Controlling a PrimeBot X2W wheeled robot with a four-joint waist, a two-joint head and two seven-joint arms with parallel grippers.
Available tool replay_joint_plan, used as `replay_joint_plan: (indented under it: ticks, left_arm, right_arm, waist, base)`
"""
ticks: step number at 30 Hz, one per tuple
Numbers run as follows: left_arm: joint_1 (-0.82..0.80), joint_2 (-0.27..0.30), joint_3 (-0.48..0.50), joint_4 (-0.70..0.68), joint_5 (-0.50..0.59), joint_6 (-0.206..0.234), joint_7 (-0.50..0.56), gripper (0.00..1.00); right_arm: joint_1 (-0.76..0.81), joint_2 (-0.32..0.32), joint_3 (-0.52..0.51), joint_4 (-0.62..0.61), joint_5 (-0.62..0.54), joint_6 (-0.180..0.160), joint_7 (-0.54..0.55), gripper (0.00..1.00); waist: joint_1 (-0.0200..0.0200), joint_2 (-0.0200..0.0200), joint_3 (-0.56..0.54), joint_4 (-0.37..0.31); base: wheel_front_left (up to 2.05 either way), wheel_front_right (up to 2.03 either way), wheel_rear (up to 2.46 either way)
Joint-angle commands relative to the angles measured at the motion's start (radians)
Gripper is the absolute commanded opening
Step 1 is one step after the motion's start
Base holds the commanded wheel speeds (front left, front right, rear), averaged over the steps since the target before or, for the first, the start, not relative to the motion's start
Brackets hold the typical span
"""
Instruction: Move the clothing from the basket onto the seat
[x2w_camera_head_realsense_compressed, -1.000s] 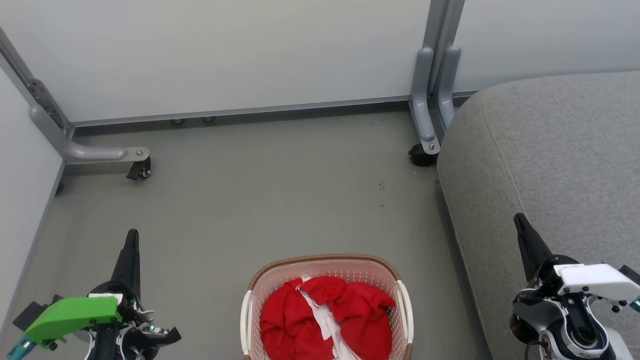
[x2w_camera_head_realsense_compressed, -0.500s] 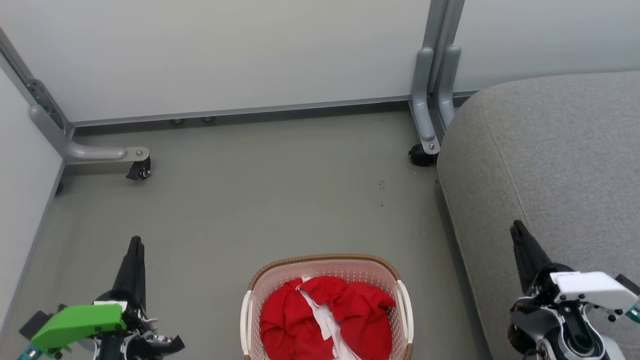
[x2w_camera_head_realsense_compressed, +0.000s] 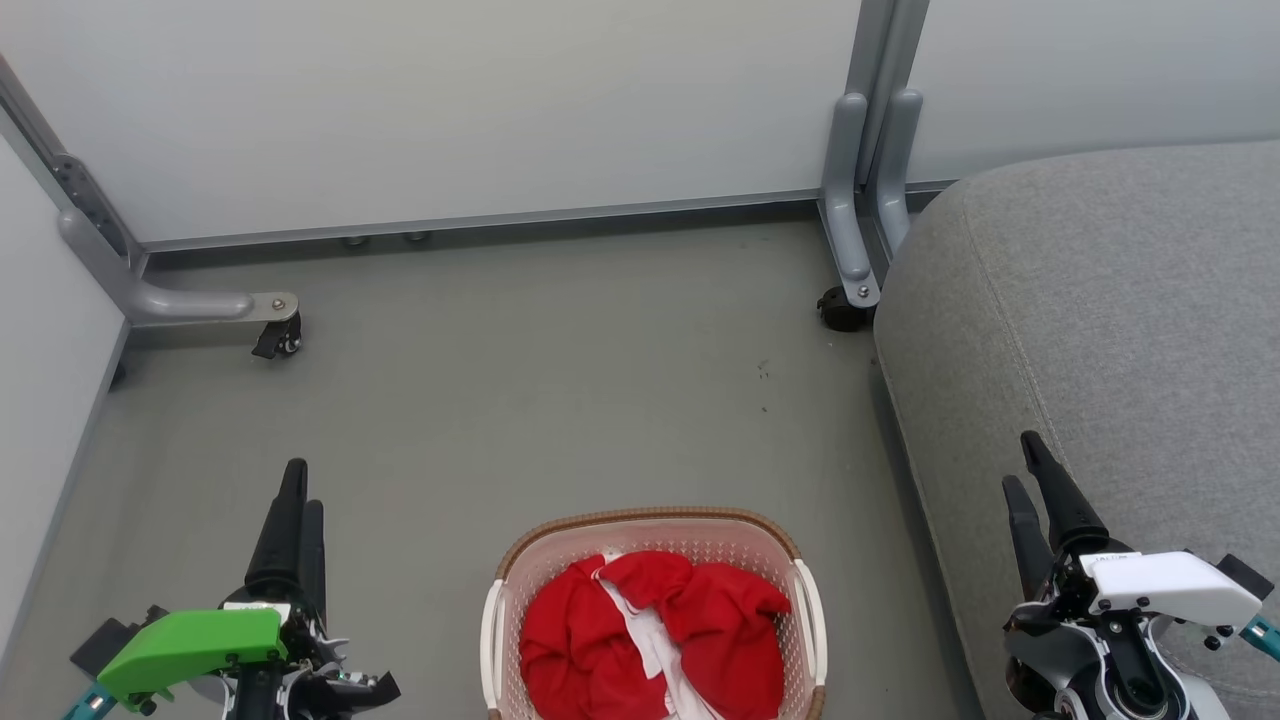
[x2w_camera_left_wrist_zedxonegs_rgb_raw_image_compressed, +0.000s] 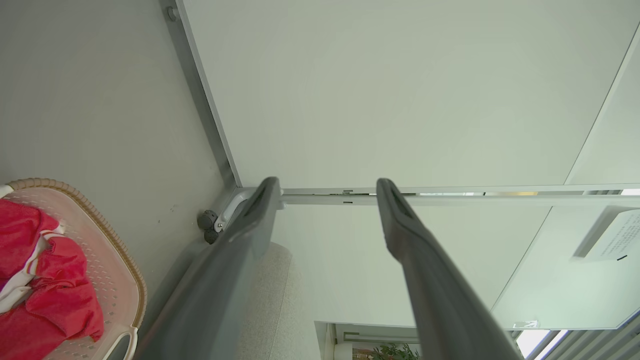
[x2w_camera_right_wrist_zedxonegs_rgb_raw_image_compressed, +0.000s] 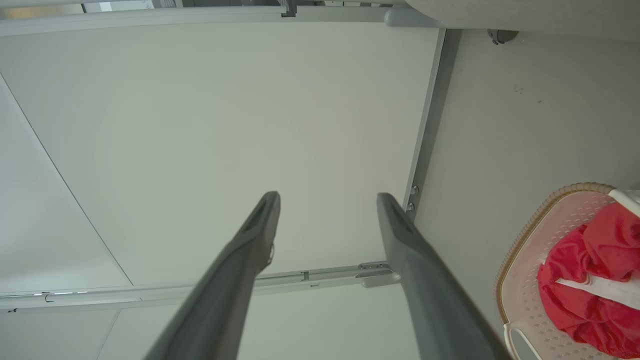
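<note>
**Tools open beside the filled basket**

Grey floor (x2w_camera_head_realsense_compressed: 550, 400) bounded by pale partition panels (x2w_camera_head_realsense_compressed: 450, 110) on grey castored metal feet (x2w_camera_head_realsense_compressed: 190, 303). Between the left tool (x2w_camera_head_realsense_compressed: 303, 488) and right tool (x2w_camera_head_realsense_compressed: 1020, 462) stands the oval pale pink perforated plastic basket (x2w_camera_head_realsense_compressed: 650, 517), holding the crumpled red, white-striped fabric clothing (x2w_camera_head_realsense_compressed: 590, 640). The large grey upholstered seat (x2w_camera_head_realsense_compressed: 1120, 320) lies at the right tool's outer side. Both tools, shut a second earlier, now stand wide open and empty.

The clothing (x2w_camera_head_realsense_compressed: 650, 630) lies in the basket (x2w_camera_head_realsense_compressed: 650, 517) on the floor (x2w_camera_head_realsense_compressed: 520, 380) — the seat (x2w_camera_head_realsense_compressed: 1120, 300) to its right.
</note>
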Motion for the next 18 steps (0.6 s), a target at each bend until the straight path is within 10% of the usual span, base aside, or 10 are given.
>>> replay_joint_plan:
  ticks: [1,18]
  left_arm:
    - [-0.015,0.005,-0.01,-0.024,0.011,-0.001,-0.011,1.0]
    - [-0.017,0.036,-0.05,-0.102,0.196,-0.002,-0.082,1.0]
  right_arm:
    - [-0.007,-0.005,0.007,-0.025,-0.011,0.0,-0.013,1.0]
    - [-0.002,-0.038,0.052,-0.081,-0.324,0.001,-0.082,1.0]
  waist:
    - [-0.0001,0.0,0.0,0.0]
    - [-0.0001,0.0,0.001,0.0]
  base:
    - [0.0,0.0,0.0]
    - [0.0,0.0,0.0]
